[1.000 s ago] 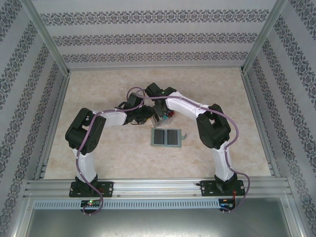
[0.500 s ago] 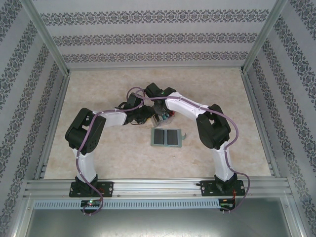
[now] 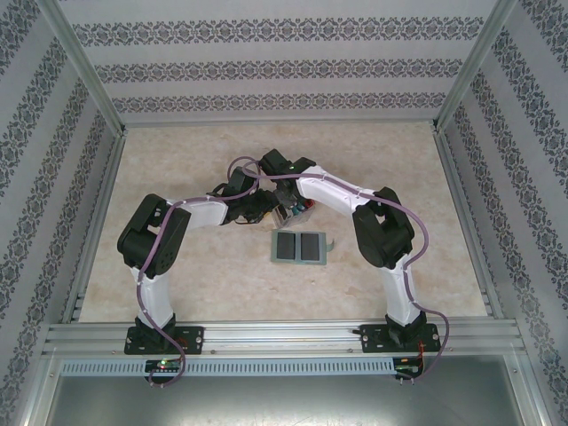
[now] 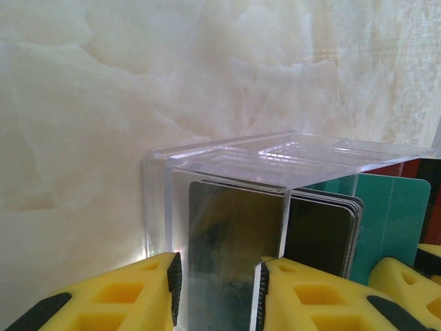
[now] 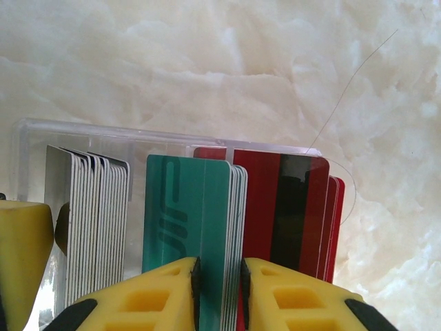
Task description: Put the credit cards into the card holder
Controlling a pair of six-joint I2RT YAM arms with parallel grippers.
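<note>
Top view: card holder (image 3: 299, 247) lies open at 6 o'clock from the tray (image 3: 294, 212).
Left wrist: left gripper (image 4: 215, 270) clamps the tray.
Right wrist: right gripper (image 5: 219, 270) straddles teal cards (image 5: 186, 207) at their near edge; expect light, stiff, slippery stock.

Tight spot: teal cards (image 5: 186, 207) fill the gap between the right fingers (image 5: 296, 296), red cards (image 5: 289, 207) and grey stack (image 5: 89, 221) crowd either side, clear tray (image 5: 103, 129) wall just beyond. The bench (image 5: 207, 62) past it is open.

Cream marbled table (image 3: 399, 160), open card holder (image 3: 299, 246), clear tray (image 4: 289, 155) just beyond
</note>
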